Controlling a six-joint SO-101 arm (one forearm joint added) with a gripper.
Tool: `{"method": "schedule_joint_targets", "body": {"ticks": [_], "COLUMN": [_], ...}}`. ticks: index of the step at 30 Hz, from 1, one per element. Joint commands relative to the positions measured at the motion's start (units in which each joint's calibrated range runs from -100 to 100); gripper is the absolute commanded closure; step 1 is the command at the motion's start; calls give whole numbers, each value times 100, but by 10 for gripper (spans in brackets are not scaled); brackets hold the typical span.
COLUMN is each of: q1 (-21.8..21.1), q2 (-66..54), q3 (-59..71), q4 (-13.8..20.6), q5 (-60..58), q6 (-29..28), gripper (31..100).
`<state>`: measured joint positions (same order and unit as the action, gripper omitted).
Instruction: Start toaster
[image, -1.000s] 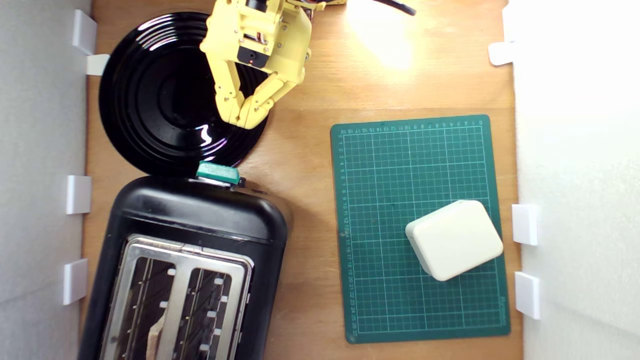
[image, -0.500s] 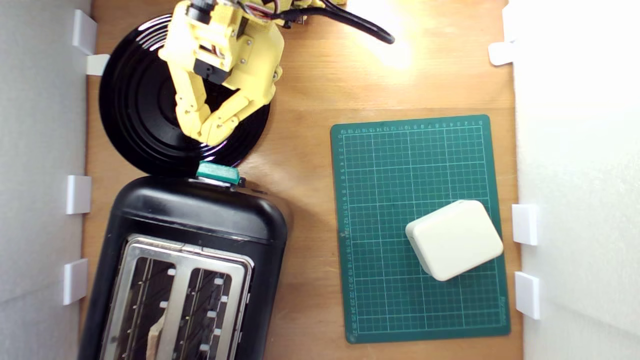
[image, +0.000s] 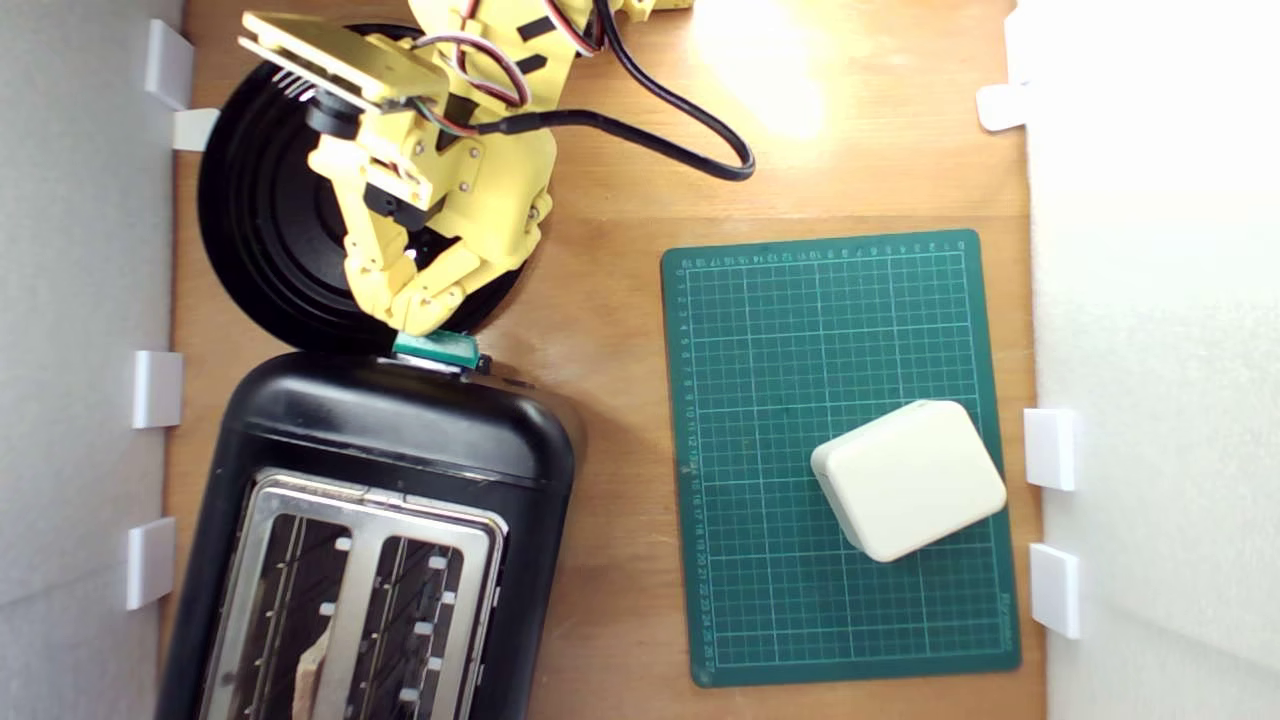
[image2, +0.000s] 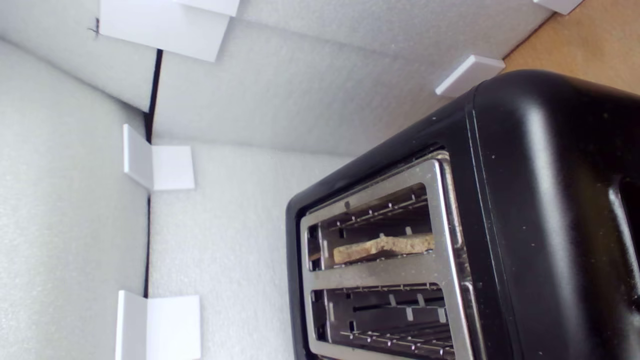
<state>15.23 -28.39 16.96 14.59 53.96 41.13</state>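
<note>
The glossy black toaster with its silver two-slot top stands at the lower part of the exterior view's left. A slice of bread sits in one slot. Its teal lever sticks out of the end that faces the black plate. My yellow gripper is shut, its fingertips together right at the lever's upper edge. The wrist view shows the toaster and the bread slice in a slot, but not my gripper or the lever.
A round black plate lies under my arm, just beyond the toaster. A green cutting mat on the exterior view's right carries a small cream box. White foam walls with clips border both sides. A black cable trails from the arm.
My gripper has travelled towards the exterior view's left and down over the plate, from well short of the toaster to the teal lever. Its fingers stayed together. The toaster, mat and box have not moved.
</note>
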Motion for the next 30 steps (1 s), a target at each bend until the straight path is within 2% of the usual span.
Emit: {"method": "schedule_joint_targets", "body": {"ticks": [1,11,30], "q1": [-221,-443,-380], "q2": [66,416,840], "q3": [-374,-374,-328], "q4": [-42,14,42], "q5": [-64,-321,-552], "q6": [-79,-79,-31], "gripper": [988,988,988]}}
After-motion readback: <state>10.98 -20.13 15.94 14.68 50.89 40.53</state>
